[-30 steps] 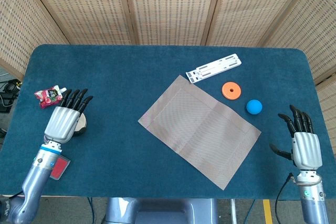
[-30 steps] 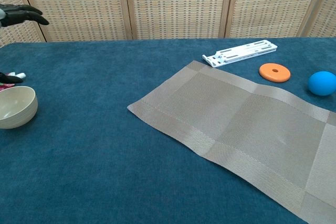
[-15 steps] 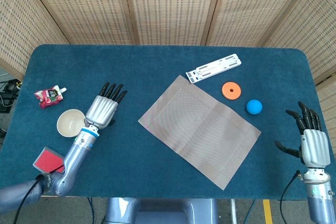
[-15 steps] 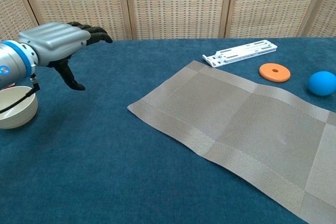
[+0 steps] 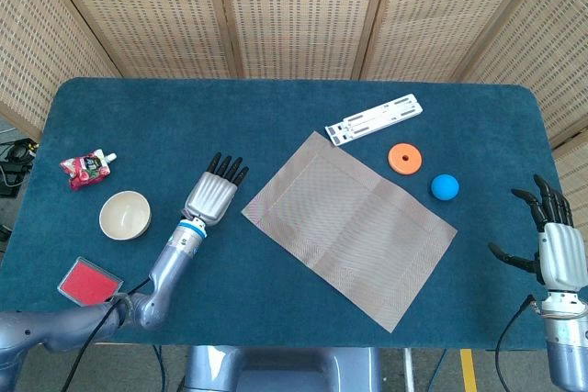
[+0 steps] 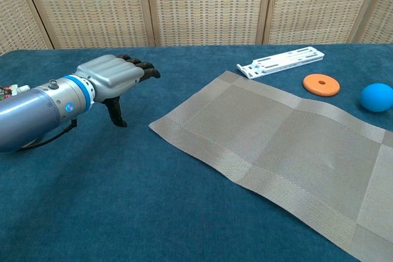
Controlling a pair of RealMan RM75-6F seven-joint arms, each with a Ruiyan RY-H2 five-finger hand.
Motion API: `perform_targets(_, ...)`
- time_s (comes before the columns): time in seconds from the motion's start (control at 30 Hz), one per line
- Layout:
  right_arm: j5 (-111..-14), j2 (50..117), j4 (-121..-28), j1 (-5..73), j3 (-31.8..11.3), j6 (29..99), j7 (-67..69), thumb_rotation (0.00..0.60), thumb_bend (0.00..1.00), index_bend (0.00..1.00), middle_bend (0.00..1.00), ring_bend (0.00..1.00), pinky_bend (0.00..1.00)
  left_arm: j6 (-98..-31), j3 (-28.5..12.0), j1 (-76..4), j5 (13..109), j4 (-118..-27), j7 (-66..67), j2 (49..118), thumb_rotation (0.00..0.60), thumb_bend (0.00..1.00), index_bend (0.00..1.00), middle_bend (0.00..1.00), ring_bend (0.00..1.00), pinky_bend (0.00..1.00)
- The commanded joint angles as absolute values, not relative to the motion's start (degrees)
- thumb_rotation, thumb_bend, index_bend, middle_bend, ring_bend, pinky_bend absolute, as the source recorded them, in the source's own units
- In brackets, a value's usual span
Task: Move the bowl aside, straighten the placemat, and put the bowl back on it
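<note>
Grey woven placemat (image 5: 349, 228) lying skewed on blue counter (image 5: 276, 126); bowl (image 5: 125, 215) already aside, left of left hand (image 5: 212, 197), fingers spread, empty. Right hand (image 5: 558, 252) likewise wide, idle. Best to press near corner and rotate flat, without bunching.

Chest view: left hand (image 6: 116, 78) near mat's corner; one disc (image 6: 321, 84), one ball (image 6: 376, 97), one white bracket (image 6: 281, 62).

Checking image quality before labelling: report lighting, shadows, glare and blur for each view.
Head view: even, soft lighting, no glare, everything sharp including the placemat and bowl. Chest view: equally even; the left hand throws only a faint shadow on the table; no motion blur.
</note>
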State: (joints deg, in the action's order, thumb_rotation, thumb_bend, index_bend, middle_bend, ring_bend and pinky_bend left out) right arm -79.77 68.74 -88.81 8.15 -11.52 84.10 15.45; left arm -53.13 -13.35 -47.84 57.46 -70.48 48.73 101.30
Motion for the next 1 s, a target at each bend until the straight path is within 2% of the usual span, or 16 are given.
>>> perform_targets(0.03, -79.6, 68.6, -88.8, 8.2, -11.7, 84.0, 15.8, 0.6, 0.23, 0.22, 0.0, 0.0, 0.0, -52.5, -12.8, -49.5, 57.0, -67.3, 48.6, 103.9, 0.6, 0.0, 0.07, 0.0, 0.0, 0.0)
perform_targets(0.5, -79.0, 68.4, -88.5, 8.3, -12.2, 83.7, 17.4, 0.6, 0.23, 0.22, 0.0, 0.0, 0.0, -51.4, -12.6, -53.7, 59.8, -57.2, 44.0, 111.6, 0.6, 0.01, 0.1, 0.0, 0.0, 0.0)
perform_targets(0.6, -78.9, 68.3, -88.5, 8.3, -12.3, 83.7, 17.7, 0.6, 0.23, 0.22, 0.0, 0.0, 0.0, -51.2, -12.5, -54.1, 60.2, -55.9, 43.5, 112.5, 0.6, 0.07, 0.11, 0.0, 0.0, 0.0)
perform_targets(0.8, -79.0, 68.2, -88.5, 8.3, -12.3, 83.7, 18.1, 0.6, 0.23, 0.22, 0.0, 0.0, 0.0, -51.7, -12.2, -54.6, 62.5, -53.9, 40.5, 113.9, 0.6, 0.27, 0.16, 0.0, 0.0, 0.0)
perform_targets(1.0, -78.9, 68.0, -88.7, 8.2, -12.4, 83.9, 18.5, 0.6, 0.23, 0.22, 0.0, 0.0, 0.0, -52.7, -11.4, -54.8, 66.0, -52.9, 36.4, 114.6, 0.6, 0.38, 0.22, 0.0, 0.0, 0.0)
